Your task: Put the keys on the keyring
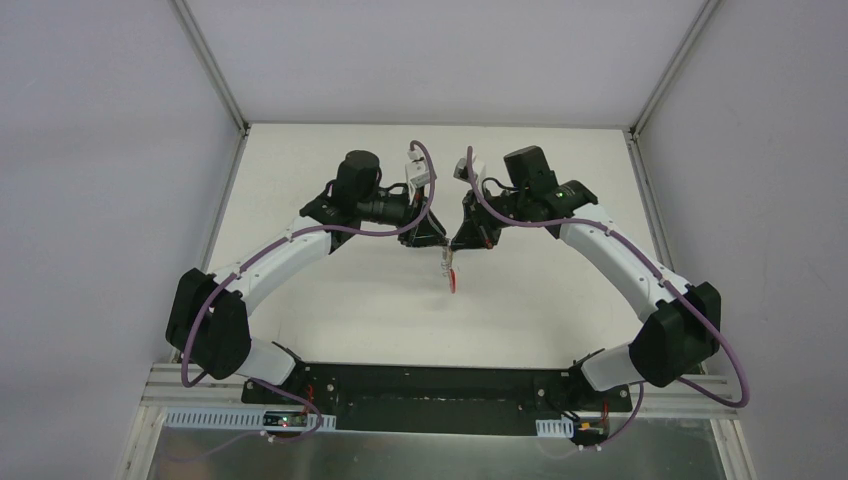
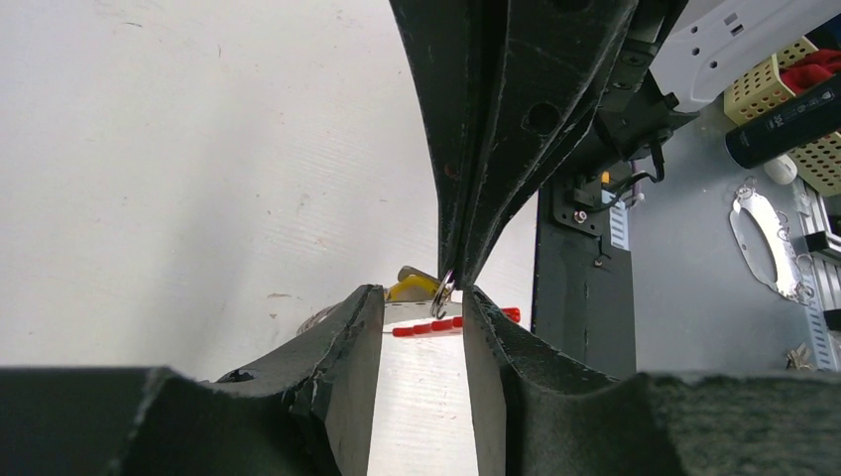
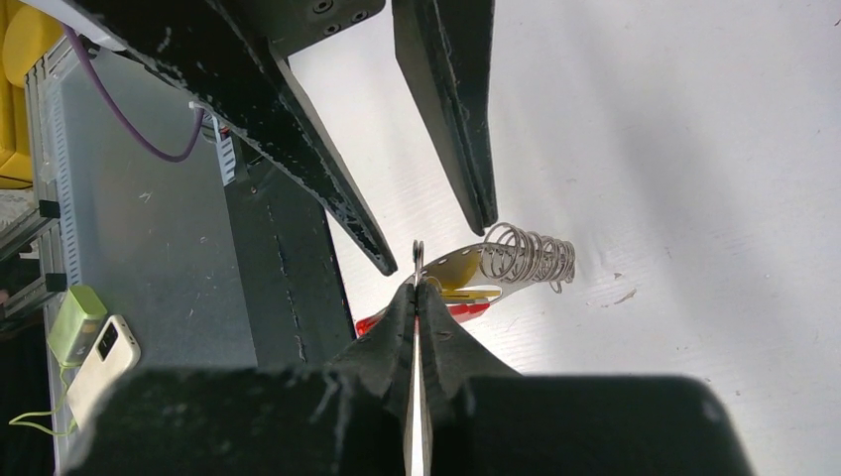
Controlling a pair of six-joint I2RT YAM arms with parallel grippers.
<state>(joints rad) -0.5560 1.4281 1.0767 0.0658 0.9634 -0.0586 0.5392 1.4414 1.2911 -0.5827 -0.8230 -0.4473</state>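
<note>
Grey keys (image 1: 448, 264) dangle from right claw (image 3: 418, 288), red band (image 1: 455, 284) lowest.

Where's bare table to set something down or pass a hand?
Free: far strip of the white table along the grey back wall; near patch between the grey metal keys on a red band and the black base rail. Crowded: centre, where left claw and right claw meet beside the keys.

Glossy metal keyring (image 2: 443, 295), matt table (image 2: 149, 149)
</note>
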